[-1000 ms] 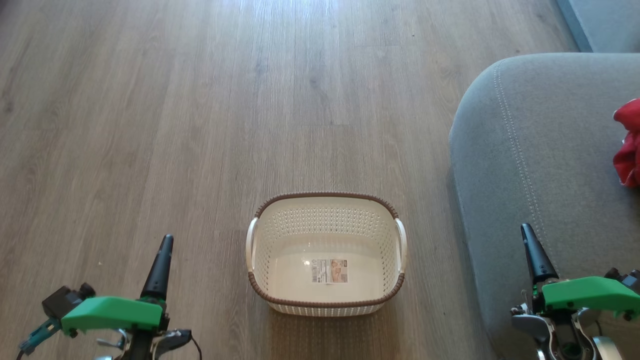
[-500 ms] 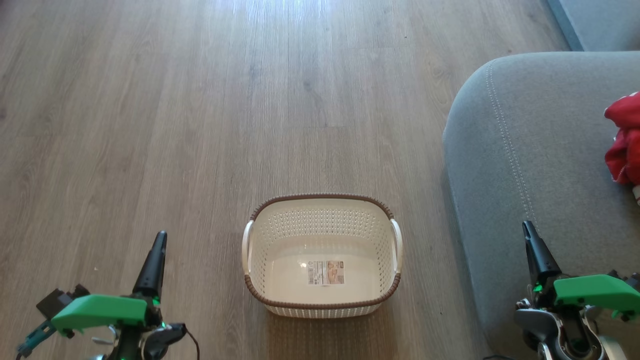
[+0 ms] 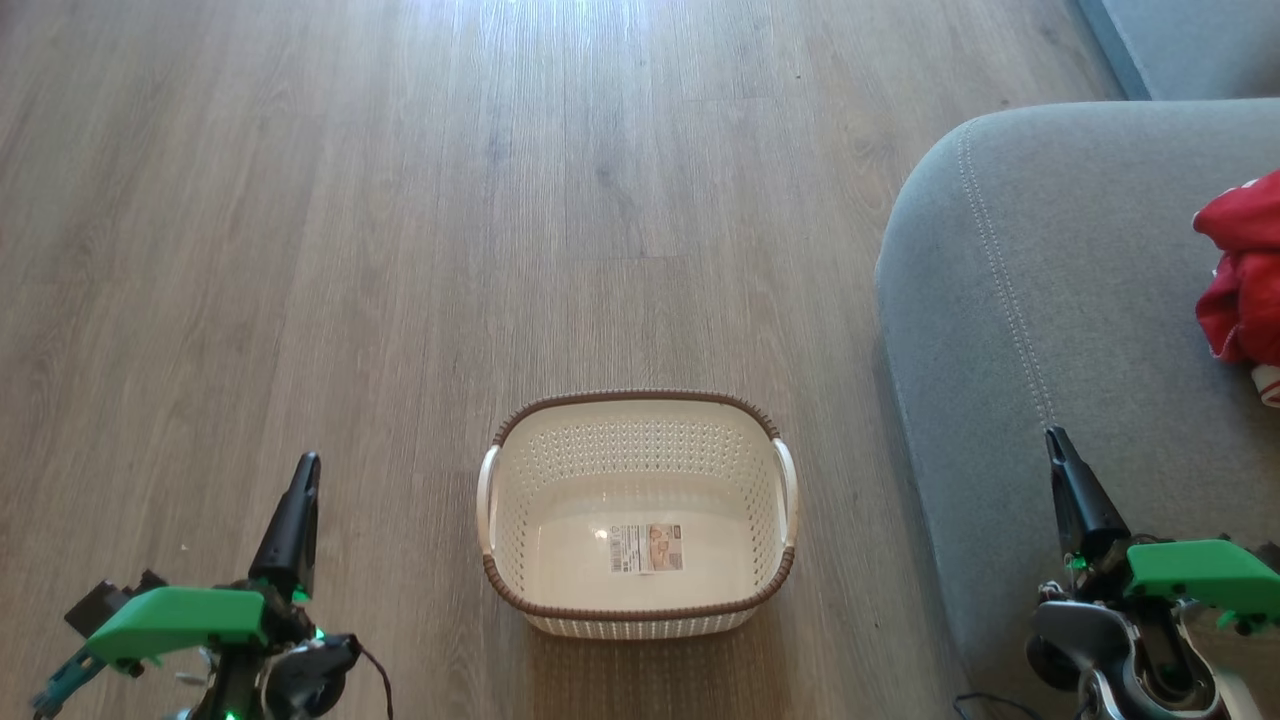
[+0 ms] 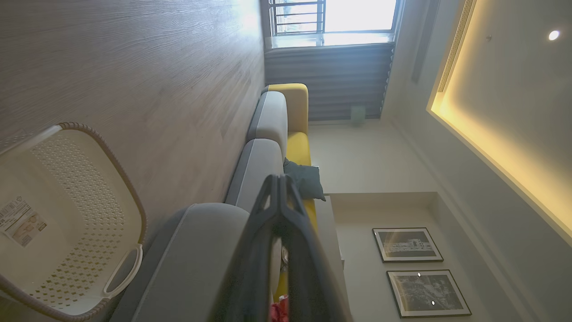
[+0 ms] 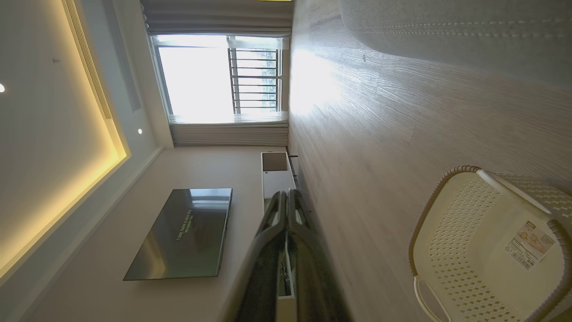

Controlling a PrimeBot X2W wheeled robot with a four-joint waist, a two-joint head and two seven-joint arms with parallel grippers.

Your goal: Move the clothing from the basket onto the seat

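While a wooden floor (image 3: 400, 250) spreads ahead, a grey seat (image 3: 1100, 300) takes up the right side. A cream basket (image 3: 640, 450) stands on the floor near it, with a label (image 3: 646, 548) on its bottom. Red clothing (image 3: 1240, 290) lies on the seat. The left claw (image 3: 308, 464) and right claw (image 3: 1054, 438) are closed, fingers pressed together.

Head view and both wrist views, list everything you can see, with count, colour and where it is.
basket: one, cream, brown rim, on the floor ahead
label sticker: one, white, alone on the basket's bottom
clothing: one heap, red, on the seat, head view's right edge
seat: one, light grey, right of the basket
floor: one, grey-brown wood
cushion: one, teal, beyond the seat
framed pictures: two, dark-framed, on the wall
television: one, black, on the wall
window: one, bright, far wall
left gripper: one, dark, shut, lower left
right gripper: one, dark, shut, lower right
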